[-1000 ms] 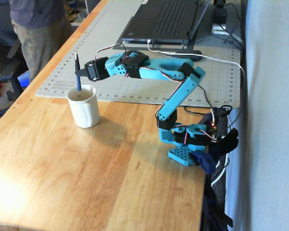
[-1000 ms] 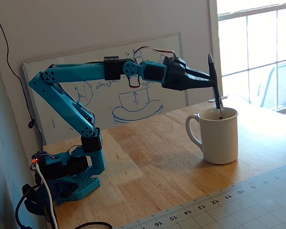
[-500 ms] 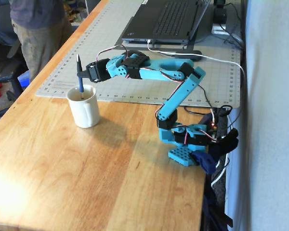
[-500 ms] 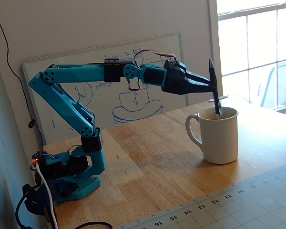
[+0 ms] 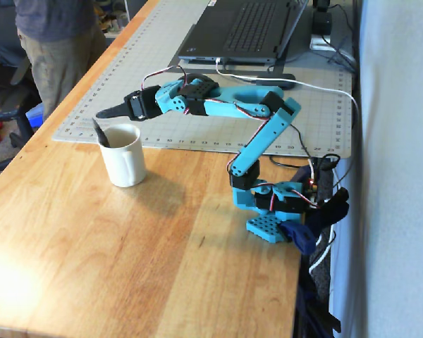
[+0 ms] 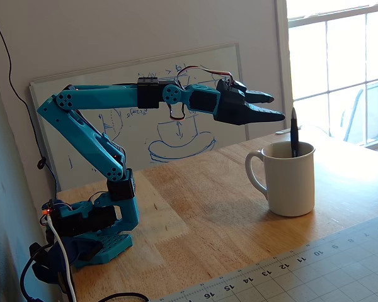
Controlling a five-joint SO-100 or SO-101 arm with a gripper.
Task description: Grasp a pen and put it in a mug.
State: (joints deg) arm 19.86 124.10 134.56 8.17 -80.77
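Standing on a light wooden surface (image 5: 92, 246), a cream-white mug (image 5: 124, 155) holds the pen (image 6: 294, 131) upright inside it, the pen's dark upper part rising above the rim and leaning against the wall. Mug handle: toward the arm's base in a fixed view (image 6: 255, 174). Blue arm: base (image 5: 278, 211) clamped at the surface's edge, upper links reaching level above the wood toward the mug. Gripper (image 6: 272, 107): black fingers (image 6: 264, 116) slightly parted, holding nothing, hanging above and just beside the mug's rim, apart from the pen. Surface, further items: a grey cutting mat (image 5: 197, 113) with a ruled border, lying beyond the mug; an open dark laptop (image 5: 240, 32) on the mat's far end; white and black cables trailing from the base. Room: a person (image 5: 56, 42) in a dark top and khaki trousers standing by the surface's far left edge; a whiteboard (image 6: 164, 126) with blue sketches leaning against a pale wall; a bright window (image 6: 340, 69) at right.
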